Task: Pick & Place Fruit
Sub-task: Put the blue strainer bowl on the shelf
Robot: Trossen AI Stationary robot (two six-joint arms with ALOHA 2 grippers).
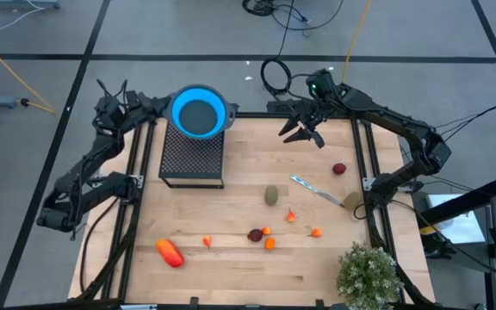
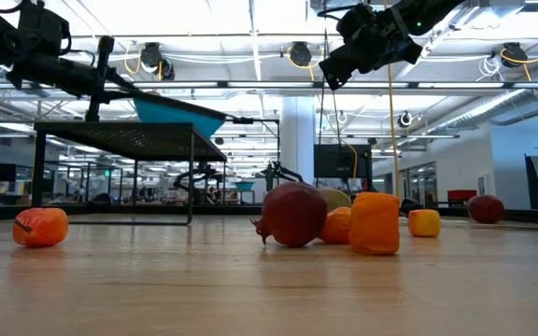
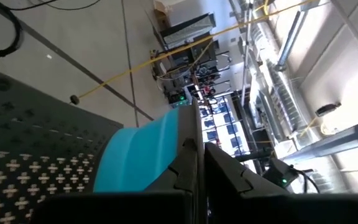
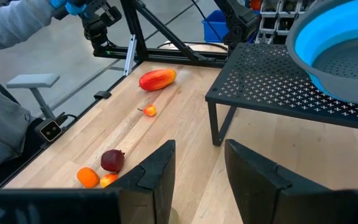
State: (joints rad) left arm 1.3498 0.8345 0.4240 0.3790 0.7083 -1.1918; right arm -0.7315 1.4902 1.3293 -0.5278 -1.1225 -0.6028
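Observation:
Toy fruits lie on the wooden table: a long red-orange piece [image 1: 170, 252] near the front left, a brownish-green oval [image 1: 271, 195] in the middle, a dark red one [image 1: 339, 169] at the right, another dark red one [image 1: 255, 234] among several tiny orange ones [image 1: 269, 244]. A blue bowl [image 1: 198, 112] sits on a black perforated stand [image 1: 192, 155] at the far left. My left gripper [image 1: 164, 108] is shut at the bowl's left rim. My right gripper [image 1: 304, 132] hangs open and empty high over the table's far side. My left gripper has the blue bowl's rim [image 3: 188, 127] pinched between its two fingers on the bowl's left side. The fingers come in about level from the table's left. In the low view the bowl [image 2: 180, 117] tilts, its held side raised and its other side on the stand.
A silvery utensil [image 1: 315, 189] lies right of the oval. A bushy green plant [image 1: 368, 275] stands at the front right corner. Black frame rails run along both table sides. In the right wrist view a person's grey sleeve [image 4: 5, 37] shows beyond the table's left side.

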